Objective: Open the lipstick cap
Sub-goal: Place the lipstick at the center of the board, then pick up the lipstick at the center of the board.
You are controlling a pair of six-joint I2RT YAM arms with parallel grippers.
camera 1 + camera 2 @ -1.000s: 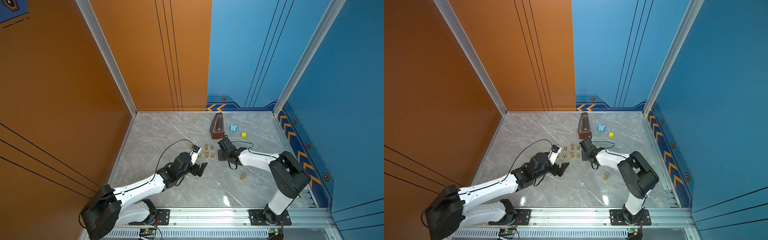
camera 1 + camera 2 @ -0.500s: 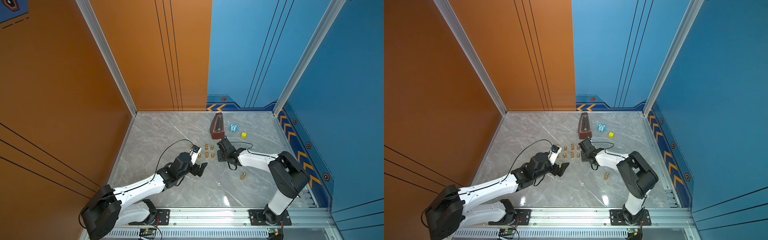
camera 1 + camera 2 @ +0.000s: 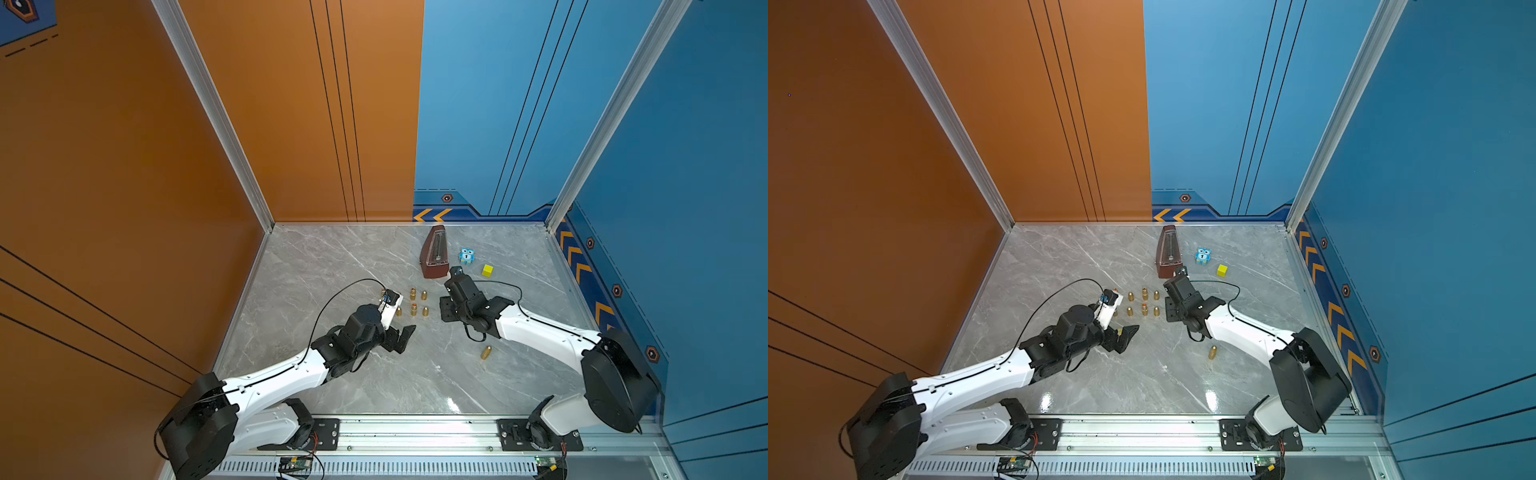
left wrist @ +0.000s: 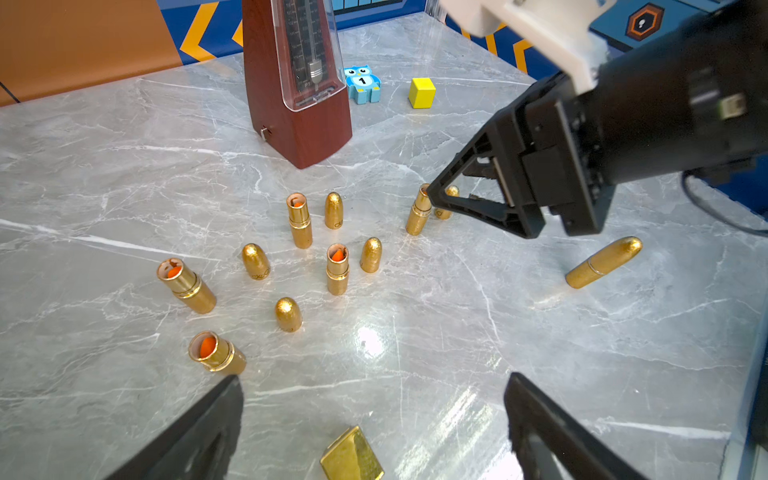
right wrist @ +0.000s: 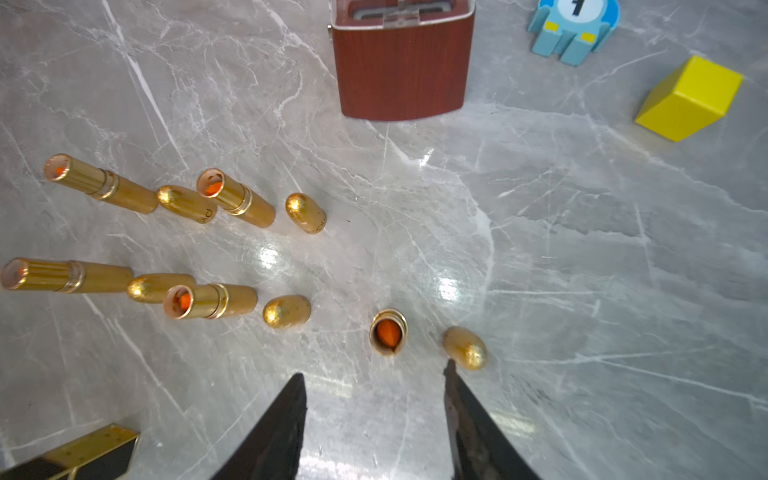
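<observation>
Just ahead of your right gripper (image 5: 374,372) stands an uncapped gold metal lipstick tube (image 5: 388,332), orange stick showing, upright on the grey marbled tabletop (image 5: 582,249). Your jaws there are parted about halfway and hold nothing. That tube's gold bullet-shaped cap (image 5: 464,347) sits on the tabletop just beside one black fingertip (image 5: 459,407) (so close that you cannot tell whether they touch, and the cap looks slightly blurred).

Farther out from the same gripper, off to one side, four more opened gold tubes (image 5: 235,203) stand in two rows, each with a loose gold cap (image 5: 305,214) next to it. Straight beyond the fingertips you have a reddish-brown wooden metronome (image 5: 403,70), and past it a blue owl-shaped block (image 5: 573,25) and a yellow cube (image 5: 690,97), all well apart from the jaws. Behind this gripper, alongside the right arm (image 3: 540,332), a still-capped gold lipstick (image 3: 485,352) stands upright.

Your left gripper (image 4: 374,380) is spread as wide as it goes, with nothing in it, over a square gold object on the tabletop. The two rows of tubes stand just ahead of its fingertips, and the right gripper's fingers show beyond them.
</observation>
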